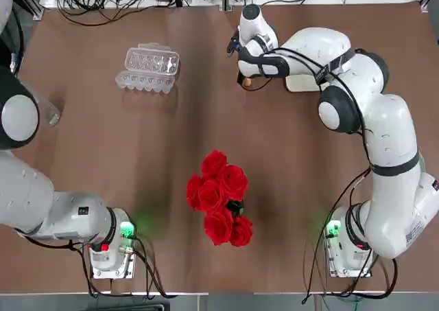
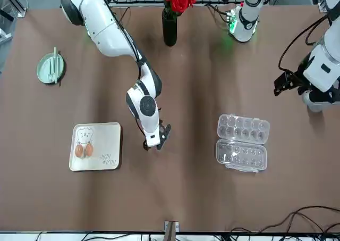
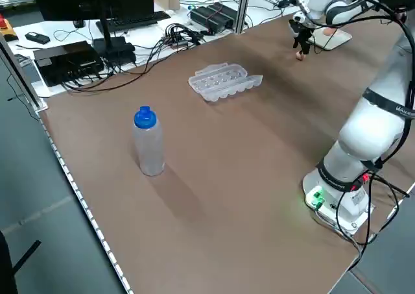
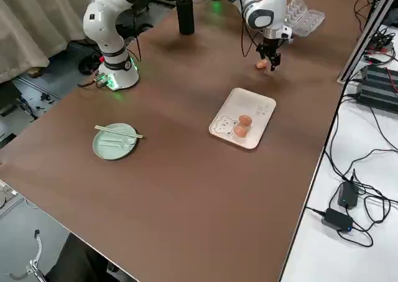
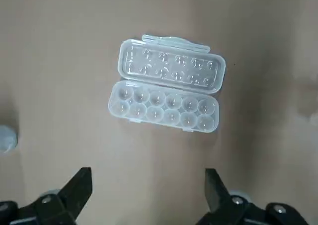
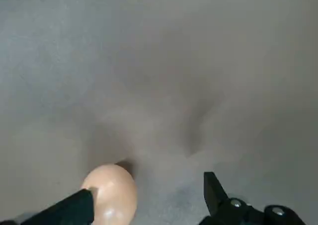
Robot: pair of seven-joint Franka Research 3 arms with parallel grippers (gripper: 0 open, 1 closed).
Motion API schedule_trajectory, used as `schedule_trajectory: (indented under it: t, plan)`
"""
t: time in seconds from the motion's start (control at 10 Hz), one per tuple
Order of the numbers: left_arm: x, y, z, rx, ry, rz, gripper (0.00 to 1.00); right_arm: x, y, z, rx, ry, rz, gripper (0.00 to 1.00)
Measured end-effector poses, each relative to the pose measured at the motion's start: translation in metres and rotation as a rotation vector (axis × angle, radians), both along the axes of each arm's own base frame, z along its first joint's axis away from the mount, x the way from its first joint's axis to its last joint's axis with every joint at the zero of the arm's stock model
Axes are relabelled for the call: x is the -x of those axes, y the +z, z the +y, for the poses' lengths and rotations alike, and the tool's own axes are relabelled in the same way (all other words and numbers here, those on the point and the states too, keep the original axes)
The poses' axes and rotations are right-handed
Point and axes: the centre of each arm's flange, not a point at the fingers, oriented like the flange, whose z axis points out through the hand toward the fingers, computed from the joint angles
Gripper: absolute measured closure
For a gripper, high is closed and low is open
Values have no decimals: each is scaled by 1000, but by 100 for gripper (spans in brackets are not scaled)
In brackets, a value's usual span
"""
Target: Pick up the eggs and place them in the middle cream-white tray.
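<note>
Taking the tray (image 4: 242, 118) as landmark, we see the last egg (image 6: 115, 195) beside it on the surface (image 4: 186, 188); our right pincer (image 6: 149, 197) stands wide and empty over it; likely smooth, light and fragile, it wants a gentle squeeze round its middle.

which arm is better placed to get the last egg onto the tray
Right, I'd say: its open gripper hovers by the loose egg, near the tray; the left gripper is over by the carton.

Two eggs (image 4: 243, 126) on tray (image 2: 95, 147); third egg (image 6: 110, 195) on table (image 4: 186, 188), off tray.
</note>
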Motion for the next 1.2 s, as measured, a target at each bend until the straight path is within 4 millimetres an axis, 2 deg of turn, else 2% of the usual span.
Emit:
schedule_trajectory:
  t: [0.2,0.6,1.0,1.2]
  plan:
    - [0,0,6,0,10,4,0,-2,6,0,-17,-14,-1,0]
    - [0,4,-9,5,-13,-17,0,-7,14,-3,-33,-31,-4,0]
    - [-7,1,-3,9,-1,-40,0,-6,16,-3,-29,-38,12,0]
    - [-8,0,-6,11,-7,-43,0,-7,22,-3,-27,-47,27,0]
